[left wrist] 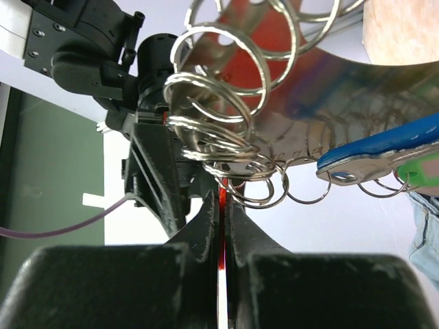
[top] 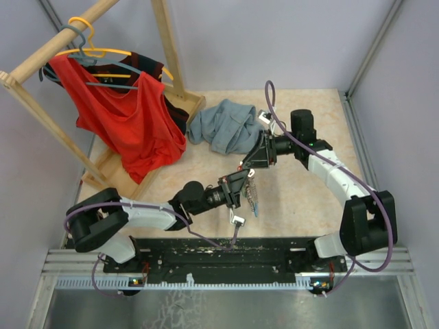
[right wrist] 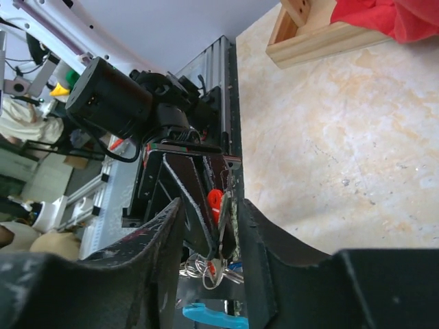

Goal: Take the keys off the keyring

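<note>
Red plastic shows in our left gripper (left wrist: 221, 205), jaws clenched on a key (left wrist: 221, 271) held edge-on, the keyring (left wrist: 212, 137) bunched above them. Our right gripper (right wrist: 209, 219) straddles it, jaws parted, seemingly not gripping. A skewed tug could snag rings or slip the key; bare table (right wrist: 343, 137) lies right of its jaws.

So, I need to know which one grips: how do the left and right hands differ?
The left hand is shut, pinching a red key edge-on; the right hand is open, fingers either side of that key. The left hand reaches in from the near left, the right hand from the far right. Both are black and point at each other.
</note>
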Controlling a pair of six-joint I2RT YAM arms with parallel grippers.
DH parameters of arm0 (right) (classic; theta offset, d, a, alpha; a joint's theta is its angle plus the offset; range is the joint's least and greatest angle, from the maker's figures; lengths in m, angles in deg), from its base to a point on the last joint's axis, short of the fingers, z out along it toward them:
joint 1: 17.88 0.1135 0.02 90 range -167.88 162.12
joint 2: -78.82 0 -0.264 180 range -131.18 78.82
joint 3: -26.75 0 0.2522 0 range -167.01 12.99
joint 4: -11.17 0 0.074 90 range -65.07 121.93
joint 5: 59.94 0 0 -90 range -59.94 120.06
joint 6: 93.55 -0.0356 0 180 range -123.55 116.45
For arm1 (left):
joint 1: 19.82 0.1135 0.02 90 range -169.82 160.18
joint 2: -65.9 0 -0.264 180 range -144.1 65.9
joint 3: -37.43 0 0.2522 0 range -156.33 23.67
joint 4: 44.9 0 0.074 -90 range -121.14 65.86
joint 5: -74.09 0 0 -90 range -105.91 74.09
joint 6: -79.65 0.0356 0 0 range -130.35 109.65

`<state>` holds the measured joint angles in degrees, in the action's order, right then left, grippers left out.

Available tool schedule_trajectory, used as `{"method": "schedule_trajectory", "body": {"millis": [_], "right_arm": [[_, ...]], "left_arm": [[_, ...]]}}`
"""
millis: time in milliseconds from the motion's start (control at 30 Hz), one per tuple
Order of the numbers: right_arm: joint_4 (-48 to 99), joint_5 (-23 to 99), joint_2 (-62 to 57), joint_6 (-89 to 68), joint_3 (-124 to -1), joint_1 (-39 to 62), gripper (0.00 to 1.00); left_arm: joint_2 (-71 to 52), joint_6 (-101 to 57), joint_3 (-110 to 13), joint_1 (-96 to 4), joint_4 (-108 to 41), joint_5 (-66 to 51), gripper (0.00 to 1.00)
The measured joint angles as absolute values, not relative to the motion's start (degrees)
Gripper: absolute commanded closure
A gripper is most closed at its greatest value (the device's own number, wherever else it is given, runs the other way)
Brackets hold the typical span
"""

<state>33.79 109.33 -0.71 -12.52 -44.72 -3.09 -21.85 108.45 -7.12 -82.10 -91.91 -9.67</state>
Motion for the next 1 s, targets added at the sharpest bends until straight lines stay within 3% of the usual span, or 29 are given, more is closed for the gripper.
{"method": "schedule_trajectory", "body": {"millis": [100,267,633,767,1000], "right_arm": [[34.6,109.5,-2.0,-12.7,-44.8,-3.0,0.69],[37.7,110.2,-3.4,-11.5,-45.3,-3.0,0.85],[39.8,110.4,-3.9,-10.4,-46.0,-2.7,1.00],[40.2,110.9,-4.5,-10.4,-46.3,-2.7,1.00],[40.3,112.1,-4.6,-10.4,-46.4,-2.5,1.00]], "left_arm": [[-21.8,108.5,-7.4,-82.4,-91.6,-9.6,1.00],[-21.8,108.4,-7.4,-82.5,-90.7,-9.7,1.00],[-21.8,109.2,-7.4,-82.8,-90.3,-9.4,1.00],[-21.8,109.3,-7.4,-82.8,-90.3,-9.4,0.87],[-22.0,107.5,-7.4,-82.8,-91.6,-8.6,0.54]]}}
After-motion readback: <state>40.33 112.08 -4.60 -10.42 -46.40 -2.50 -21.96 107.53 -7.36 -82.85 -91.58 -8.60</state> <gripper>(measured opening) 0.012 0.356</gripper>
